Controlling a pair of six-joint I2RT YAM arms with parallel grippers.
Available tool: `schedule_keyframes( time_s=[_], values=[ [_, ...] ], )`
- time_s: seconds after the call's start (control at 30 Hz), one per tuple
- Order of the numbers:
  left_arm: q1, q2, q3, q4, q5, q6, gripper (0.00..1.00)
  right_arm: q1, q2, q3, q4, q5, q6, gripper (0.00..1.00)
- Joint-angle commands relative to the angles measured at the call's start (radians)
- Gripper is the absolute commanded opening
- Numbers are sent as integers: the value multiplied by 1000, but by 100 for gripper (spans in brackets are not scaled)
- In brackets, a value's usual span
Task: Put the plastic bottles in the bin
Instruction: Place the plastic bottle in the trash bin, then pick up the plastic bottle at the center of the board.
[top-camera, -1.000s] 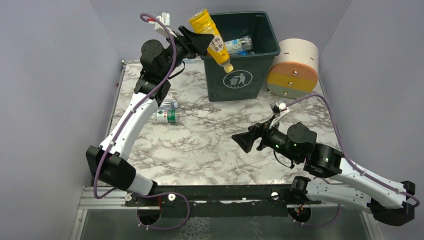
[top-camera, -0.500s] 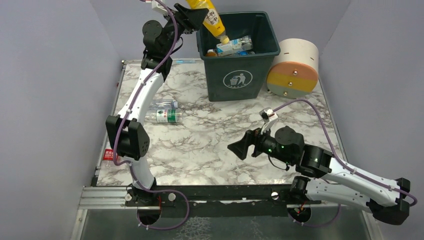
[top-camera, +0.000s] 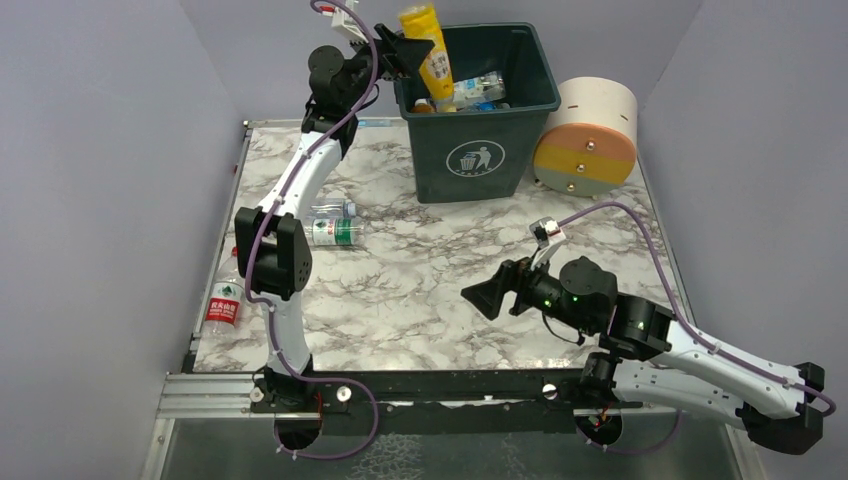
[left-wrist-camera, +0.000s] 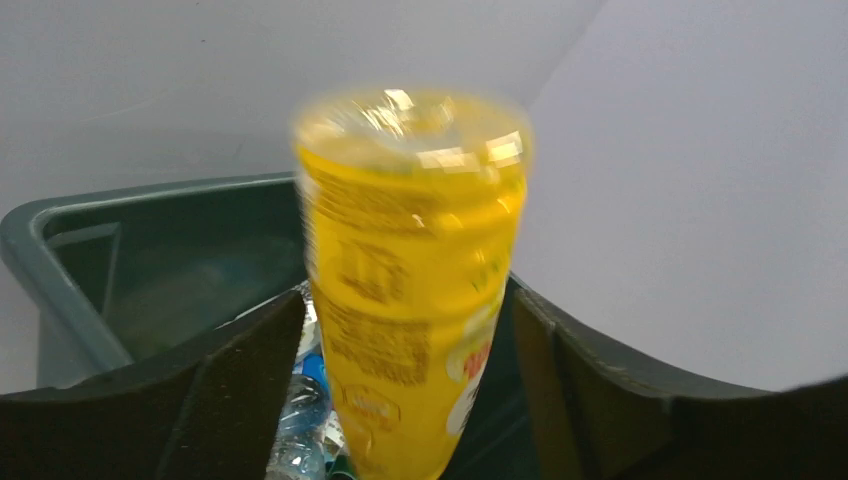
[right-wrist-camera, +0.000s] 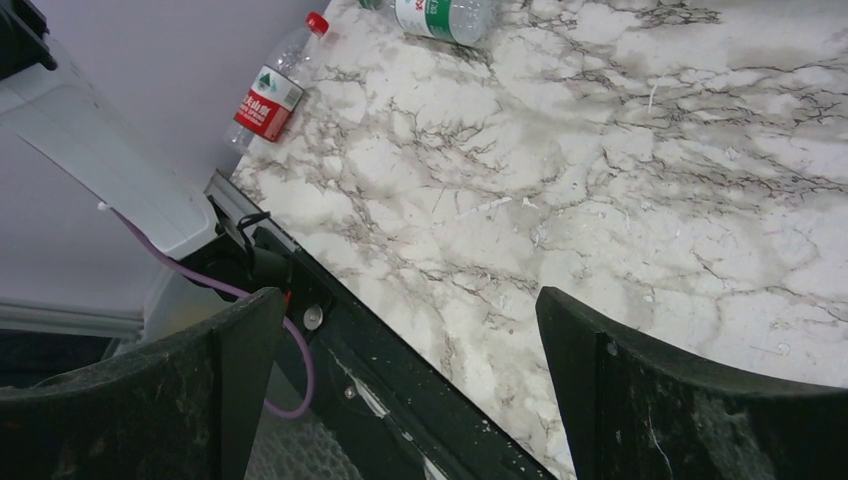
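Note:
A yellow-orange bottle (top-camera: 428, 52) (left-wrist-camera: 410, 280) stands cap-down over the left part of the dark green bin (top-camera: 475, 155) (left-wrist-camera: 60, 215), blurred. My left gripper (top-camera: 412, 48) (left-wrist-camera: 405, 310) is open around it, with a gap at each finger. Clear bottles (top-camera: 475, 90) (left-wrist-camera: 300, 420) lie inside the bin. Two clear bottles, one green-labelled (top-camera: 335, 232) (right-wrist-camera: 440, 15), lie on the table by the left arm. A red-labelled bottle (top-camera: 224, 303) (right-wrist-camera: 272, 88) lies at the table's left edge. My right gripper (top-camera: 478, 297) (right-wrist-camera: 410, 300) hangs open and empty over the near middle.
A cream-and-orange cylinder (top-camera: 590, 135) lies on its side right of the bin. Grey walls close in the marble table (top-camera: 420, 270) on three sides. The black rail (top-camera: 450, 385) runs along the near edge.
My left arm moved the yellow bottle slightly lower over the bin's left side and the jaws opened off it. My right gripper shifted slightly.

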Motion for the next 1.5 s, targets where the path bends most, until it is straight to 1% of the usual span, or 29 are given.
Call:
schedule_keyframes(
  time_s=[0.0, 0.03, 0.23, 0.37, 0.47, 0.53, 0.6, 0.67, 0.8, 0.9, 1.0, 1.13, 1.27, 1.37, 1.47],
  values=[
    [1, -25, 20, 51, 90, 44, 95, 3, 5, 14, -11, 24, -2, 99],
    [2, -30, 21, 45, 100, 54, 99, 4, 5, 14, -9, 22, -2, 100],
    [13, -91, -11, -20, 140, 88, 99, 3, 0, -1, 6, 15, 8, 100],
    [50, -208, -124, -30, 142, 81, 99, 4, 14, 0, 17, 6, 7, 100],
    [88, -315, -203, -73, 141, 94, 99, 3, 36, 8, 30, -1, 1, 100],
    [111, -379, -219, -169, 110, 130, 99, 3, 53, 16, 40, -9, -4, 100],
    [130, -429, -207, -309, 61, 173, 99, 4, 73, 22, 52, -17, -7, 99],
    [152, -484, -231, -402, 27, 198, 99, 4, 94, 32, 64, -30, -12, 100],
    [193, -591, -327, -516, -43, 204, 99, 3, 130, 53, 78, -44, -26, 99],
    [213, -649, -398, -587, -74, 209, 99, 3, 149, 61, 81, -48, -41, 100],
    [227, -702, -483, -662, -138, 209, 99, 3, 161, 62, 92, -59, -53, 100],
    [253, -766, -648, -684, -230, 132, 99, 3, 177, 47, 122, -79, -58, 100],
    [264, -774, -785, -675, -238, 23, 99, 3, 179, 25, 148, -98, -46, 99],
    [265, -775, -891, -660, -251, -85, 99, 3, 187, 12, 155, -115, -46, 100],
    [266, -790, -992, -644, -291, -177, 99, 3, 210, 12, 150, -129, -44, 100]
  ],
)
